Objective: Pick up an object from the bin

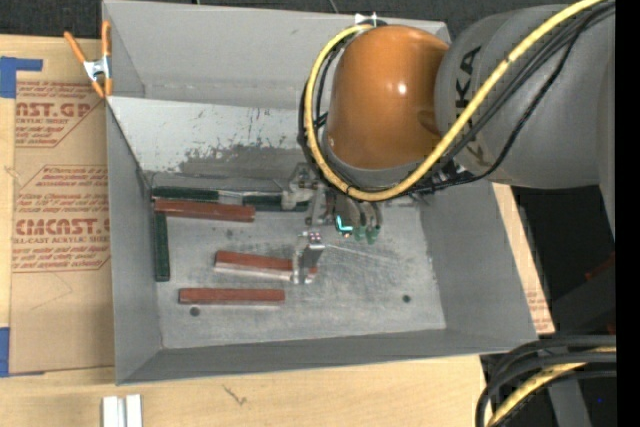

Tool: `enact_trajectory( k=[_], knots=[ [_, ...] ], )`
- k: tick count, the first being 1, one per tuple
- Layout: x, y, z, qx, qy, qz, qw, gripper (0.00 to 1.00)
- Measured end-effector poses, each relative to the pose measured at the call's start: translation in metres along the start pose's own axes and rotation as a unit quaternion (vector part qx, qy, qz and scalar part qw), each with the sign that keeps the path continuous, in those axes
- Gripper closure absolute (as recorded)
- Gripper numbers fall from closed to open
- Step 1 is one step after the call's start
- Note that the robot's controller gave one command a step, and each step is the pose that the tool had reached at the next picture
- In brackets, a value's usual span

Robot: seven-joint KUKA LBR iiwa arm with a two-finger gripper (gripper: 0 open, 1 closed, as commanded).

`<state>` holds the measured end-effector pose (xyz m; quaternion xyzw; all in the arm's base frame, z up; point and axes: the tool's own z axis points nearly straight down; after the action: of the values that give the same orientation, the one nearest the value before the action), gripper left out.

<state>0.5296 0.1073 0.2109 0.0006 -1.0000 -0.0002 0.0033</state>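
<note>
bin: grey metal, floor scratched, and we see a few long flat sticks toward its left side.
arm: comes in from the right edge; its orange cover and looped yellow-black cables hide the back-right part of the bin floor.
gripper: down at the floor near the bin's middle, at the right end of the middle red-brown stick.
grip state: we cannot tell whether it is spread or closed. The tip is small and shiny, and the cover hides its top.
contact: the tip looks to be touching or overlapping that stick's right end, but we cannot tell which.
middle red-brown stick: lies flat, lengthwise left to right, with its right end lost under the gripper.
front stick: red-brown, flat, nearest the front edge, apart from the middle one.
back stick: red-brown, near the back-left, lying partly over a dark green stick.
dark green stick: partly covered. A dark bit shows past the red one's right end, and we cannot tell if it is the same piece.
upright-running green stick: dark, along the foot of the left wall.
</note>
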Motion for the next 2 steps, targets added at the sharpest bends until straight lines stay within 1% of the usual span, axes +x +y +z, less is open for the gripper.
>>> enact_trajectory(
  k=[1,2],
  knots=[
    [-0.001,0.000,-0.002,0.000,-0.0016,0.000,1.0000,0.00],
    [-0.001,0.010,-0.005,0.001,-0.0039,-0.048,0.9988,0.00]
  ],
)
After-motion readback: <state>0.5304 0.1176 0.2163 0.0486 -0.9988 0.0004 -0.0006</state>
